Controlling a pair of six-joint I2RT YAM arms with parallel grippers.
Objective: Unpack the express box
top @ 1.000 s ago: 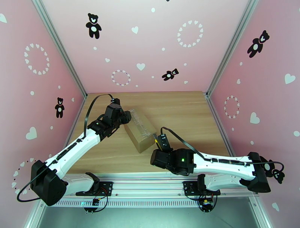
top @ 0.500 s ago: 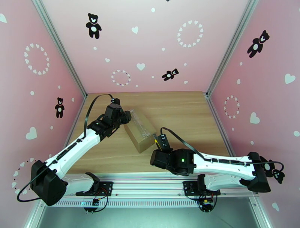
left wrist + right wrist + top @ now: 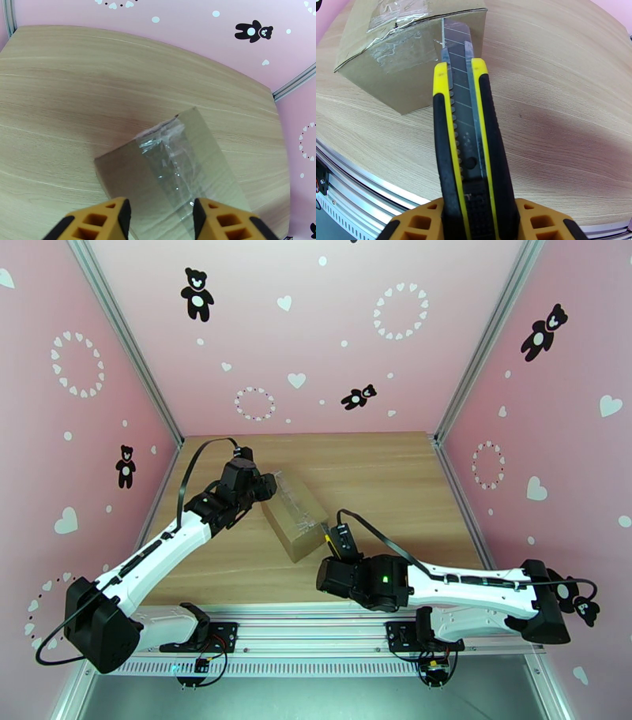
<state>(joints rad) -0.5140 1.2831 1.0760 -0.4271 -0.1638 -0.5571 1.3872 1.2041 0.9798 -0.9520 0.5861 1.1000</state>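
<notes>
Small brown cardboard express box (image 3: pixel 294 512) with clear tape on top lies angled left of centre on the wooden table (image 3: pixel 395 477), left end effector (image 3: pixel 160 209) open, fingers spread over its far end, right end effector (image 3: pixel 478 211) clamped on yellow-black utility knife (image 3: pixel 464 118), blade tip at the box's near taped edge.

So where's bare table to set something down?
Bare: right half of the table beyond the express box, and the strip by the back wall. Crowded: left-centre, where left tool, box and right tool holding utility knife meet.
</notes>
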